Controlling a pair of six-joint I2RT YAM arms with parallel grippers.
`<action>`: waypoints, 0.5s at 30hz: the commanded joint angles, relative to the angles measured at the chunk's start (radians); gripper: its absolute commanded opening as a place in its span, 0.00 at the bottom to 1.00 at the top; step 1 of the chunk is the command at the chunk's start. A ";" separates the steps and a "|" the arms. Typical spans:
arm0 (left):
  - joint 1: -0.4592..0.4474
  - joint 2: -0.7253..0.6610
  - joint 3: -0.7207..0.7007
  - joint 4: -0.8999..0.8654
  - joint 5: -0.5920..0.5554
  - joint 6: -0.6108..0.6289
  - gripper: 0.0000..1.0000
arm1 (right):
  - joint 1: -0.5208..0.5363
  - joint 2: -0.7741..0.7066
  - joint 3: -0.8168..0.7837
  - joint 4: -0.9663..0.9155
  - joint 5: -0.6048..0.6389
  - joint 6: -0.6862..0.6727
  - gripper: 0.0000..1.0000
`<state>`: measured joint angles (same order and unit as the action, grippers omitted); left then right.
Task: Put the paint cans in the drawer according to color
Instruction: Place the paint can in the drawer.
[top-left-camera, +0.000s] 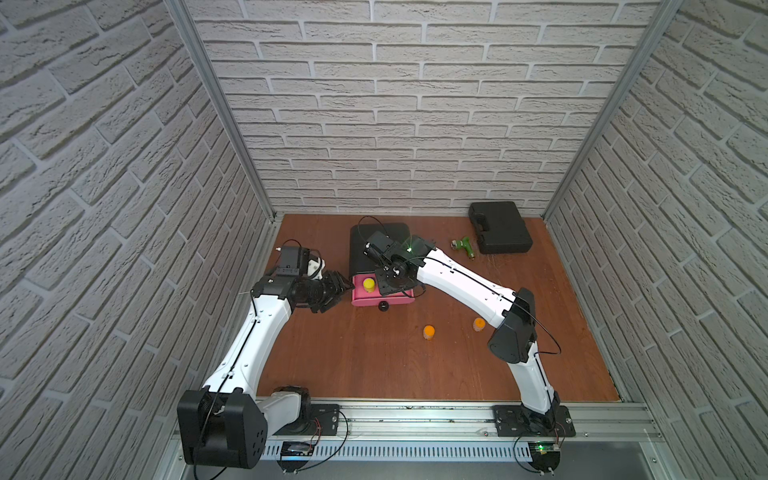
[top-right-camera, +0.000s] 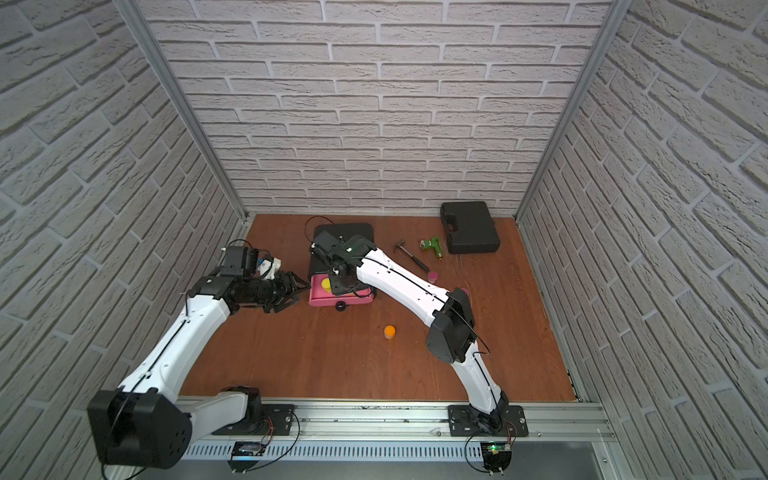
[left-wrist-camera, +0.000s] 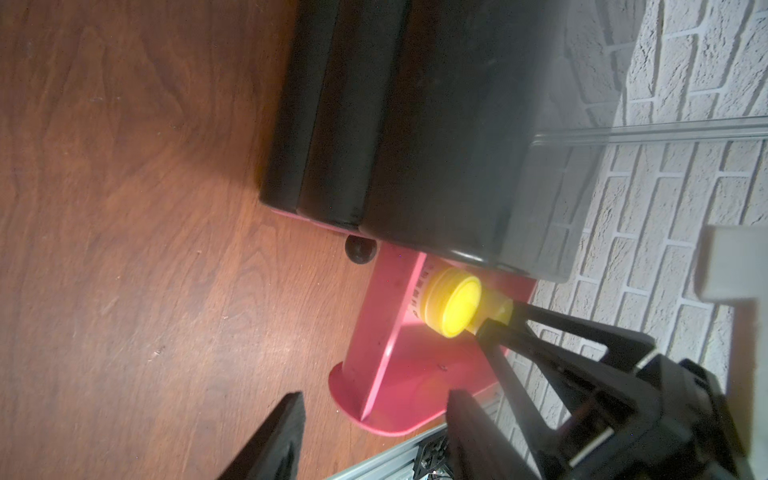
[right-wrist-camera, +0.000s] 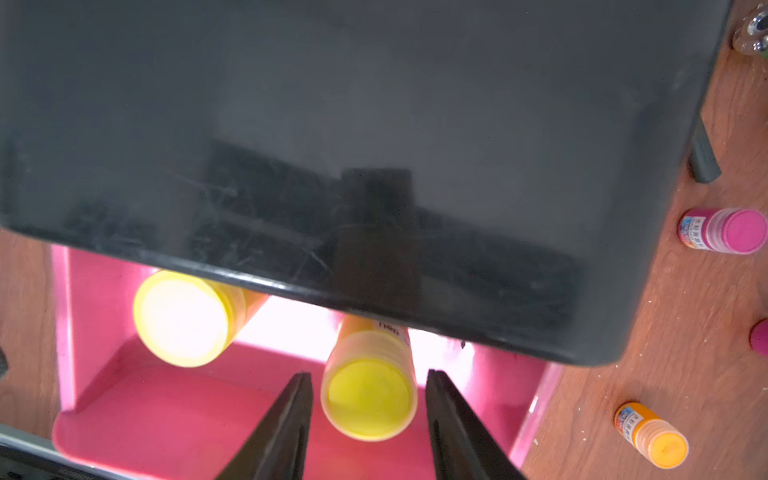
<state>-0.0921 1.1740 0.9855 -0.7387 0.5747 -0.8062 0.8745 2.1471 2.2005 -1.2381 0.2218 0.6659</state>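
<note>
The black drawer chest stands at the back middle with one pink drawer pulled out. Two yellow paint cans are in it: one stands at the left, the other sits between the fingers of my right gripper. That gripper is open, with a gap on each side of the can. My left gripper is open and empty beside the drawer's left end. Two orange cans stand on the floor in front. A magenta can stands right of the chest.
A green toy drill, a small hammer and a flat black tool case lie at the back right. A closed drawer's black knob shows low on the chest. Brick walls close three sides.
</note>
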 joint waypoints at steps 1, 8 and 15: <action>-0.012 0.007 -0.008 -0.004 0.009 0.001 0.59 | 0.001 -0.034 0.024 0.000 -0.015 0.007 0.53; -0.013 0.014 0.067 -0.093 -0.046 0.025 0.55 | 0.003 -0.162 -0.045 -0.067 -0.132 -0.030 0.53; -0.011 0.071 0.163 0.027 -0.021 -0.022 0.42 | 0.037 -0.404 -0.425 0.140 -0.229 -0.068 0.51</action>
<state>-0.1005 1.2175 1.1126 -0.7879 0.5423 -0.8101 0.8913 1.7931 1.8763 -1.1992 0.0544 0.6205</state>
